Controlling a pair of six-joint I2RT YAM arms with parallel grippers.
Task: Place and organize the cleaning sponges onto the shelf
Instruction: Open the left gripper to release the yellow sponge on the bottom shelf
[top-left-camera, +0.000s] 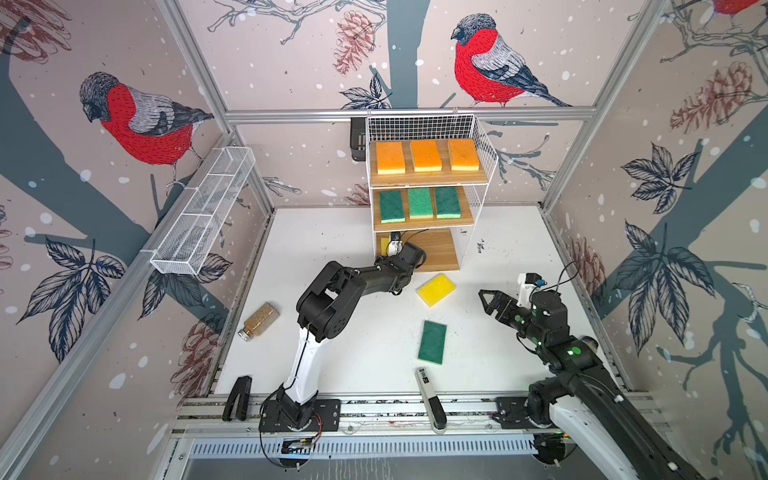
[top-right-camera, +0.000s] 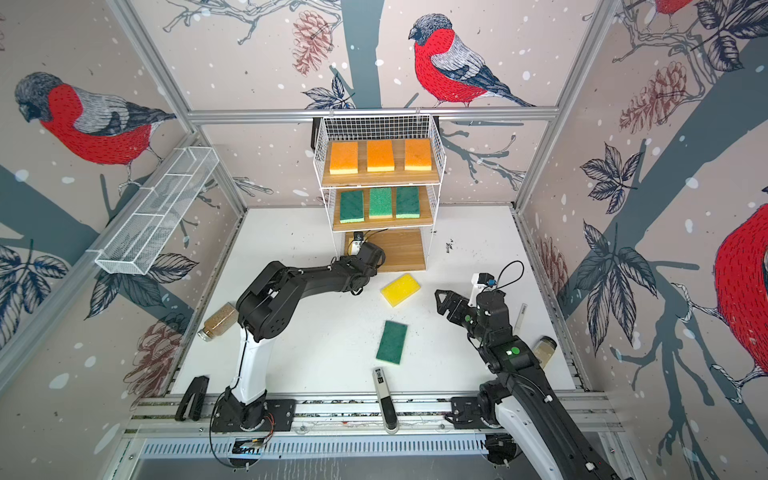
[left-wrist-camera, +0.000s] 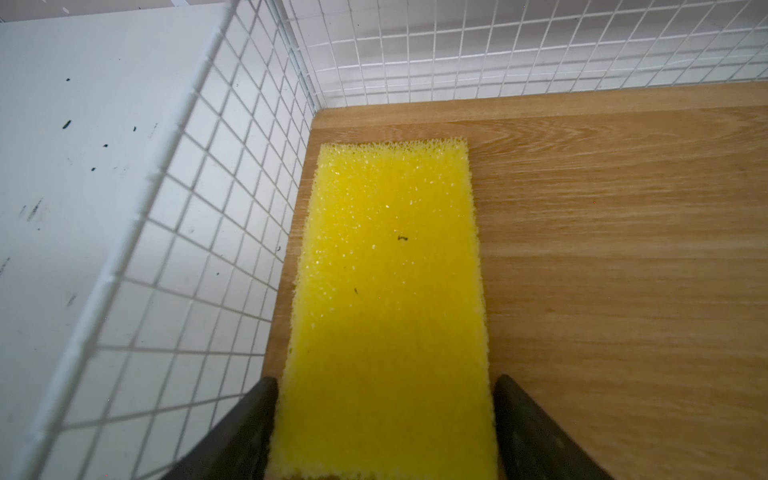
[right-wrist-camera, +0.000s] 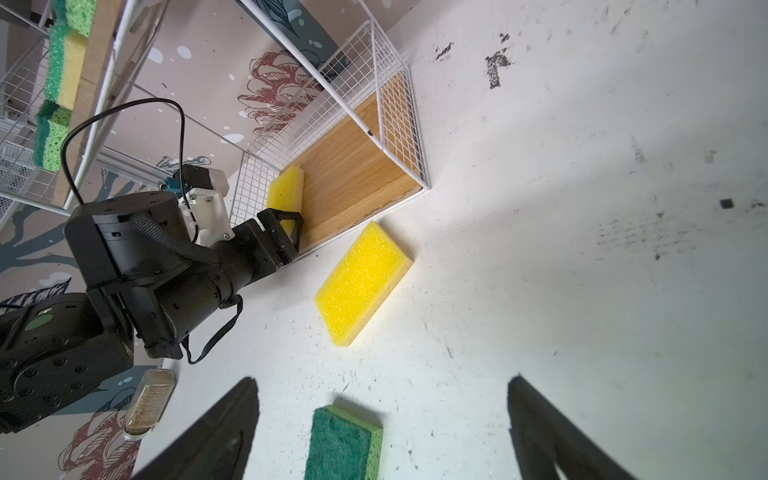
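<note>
The loose yellow sponge (top-left-camera: 436, 289) lies just left of our spread, empty right fingers (top-left-camera: 489, 302); we cannot tell whether our left fingers (right-wrist-camera: 286, 215) grip anything.

bottom board (left-wrist-camera: 623, 249): bare beside yellow sponge (left-wrist-camera: 390, 291) | wire wall (left-wrist-camera: 187, 208) hems its other side | overhead clearance probably low

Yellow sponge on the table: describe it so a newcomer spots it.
Find the white wire shelf at the back wall, then its lowest wood board. On the white table just before that board's front edge lies the yellow sponge, skewed. Its yellow twin sits on the board; the other loose sponge is green.
</note>
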